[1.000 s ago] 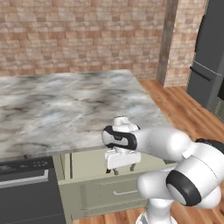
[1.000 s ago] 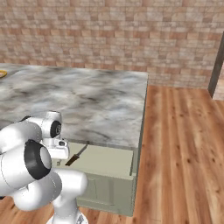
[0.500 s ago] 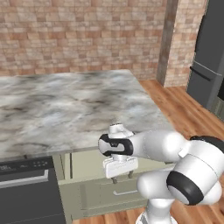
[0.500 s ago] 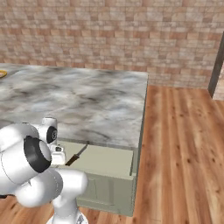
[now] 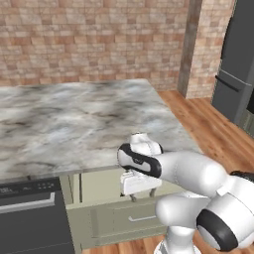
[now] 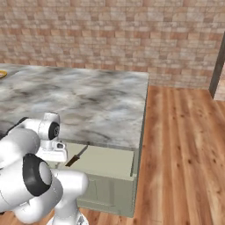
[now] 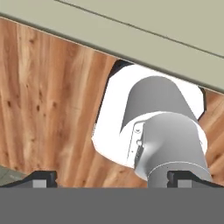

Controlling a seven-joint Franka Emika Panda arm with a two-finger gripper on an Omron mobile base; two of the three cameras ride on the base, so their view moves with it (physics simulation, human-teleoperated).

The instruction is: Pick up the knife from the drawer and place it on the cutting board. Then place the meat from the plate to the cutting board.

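Risks knocking the knife (image 6: 77,156) askew inside the open drawer (image 6: 110,160) by descending off-line, with tool (image 6: 56,154) spread fully wide, holding nothing, beside the worktop (image 6: 88,105) edge

Open drawer under the counter edge, knife inside.
The knife (image 6: 77,155) lies in the drawer (image 6: 107,163) just right of the gripper (image 6: 53,153), whose spread jaws hang just in front of the drawer, below the counter (image 6: 83,103).

room around me: brick wall (image 5: 89,39) out back | grey marble counter (image 6: 88,101) | warm wood plank floor (image 6: 180,149) | black oven front (image 5: 30,218) | dark fridge (image 5: 238,64) off right
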